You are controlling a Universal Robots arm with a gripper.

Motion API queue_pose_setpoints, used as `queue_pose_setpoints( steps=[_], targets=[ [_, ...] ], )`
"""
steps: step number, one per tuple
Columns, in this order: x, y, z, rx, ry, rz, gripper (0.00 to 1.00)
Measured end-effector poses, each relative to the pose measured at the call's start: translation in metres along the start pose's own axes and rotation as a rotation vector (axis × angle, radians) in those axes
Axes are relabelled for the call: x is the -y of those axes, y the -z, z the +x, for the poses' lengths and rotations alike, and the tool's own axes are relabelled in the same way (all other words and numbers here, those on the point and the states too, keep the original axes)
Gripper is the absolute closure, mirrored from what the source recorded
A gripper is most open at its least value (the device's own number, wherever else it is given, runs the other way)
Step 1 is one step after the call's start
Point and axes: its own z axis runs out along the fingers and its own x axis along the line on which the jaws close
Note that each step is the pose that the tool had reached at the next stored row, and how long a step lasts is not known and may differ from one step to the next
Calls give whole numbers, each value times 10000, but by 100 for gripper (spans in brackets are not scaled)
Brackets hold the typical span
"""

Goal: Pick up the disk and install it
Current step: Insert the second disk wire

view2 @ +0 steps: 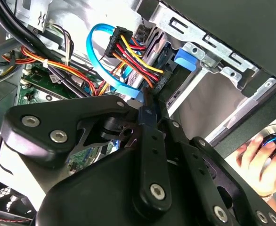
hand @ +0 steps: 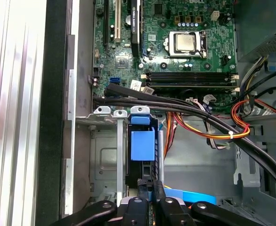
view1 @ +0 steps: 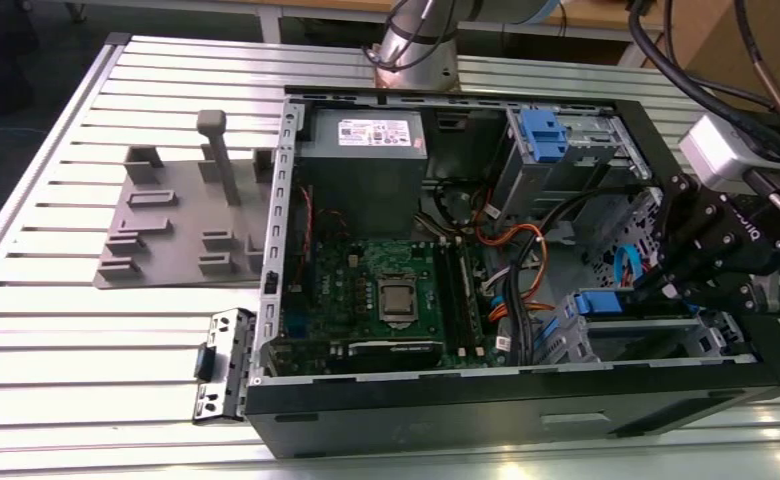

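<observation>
**Disk at the drive bay, hand closed on it**

The counter (view1: 43,300) carries an open computer case (view1: 524,420) with the motherboard (view1: 377,300) exposed. The power supply (view1: 363,165) sits at the far wall. A grey fixture plate (view1: 163,230) lies on the exterior view's left. The hand (view1: 690,285) is inside the case at the drive bay (hand: 105,155). Its fingers are clamped together on the disk (hand: 142,150), which stands on edge in the bay, blue rail showing. A person's hand (view2: 260,162) rests outside the case.
</observation>
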Motion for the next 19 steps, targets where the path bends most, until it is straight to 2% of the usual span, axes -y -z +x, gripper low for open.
queue_pose_setpoints(
  steps=[12,13,14,15,16,19],
  targets=[
    [2,-5,2,15,4,2,84],
    [3,-9,3,19,6,3,83],
    [2,-10,4,20,5,0,78],
    [2,-9,5,16,4,0,78],
    [1,-5,6,10,4,0,71],
    [1,-2,7,5,2,0,71]
  ],
)
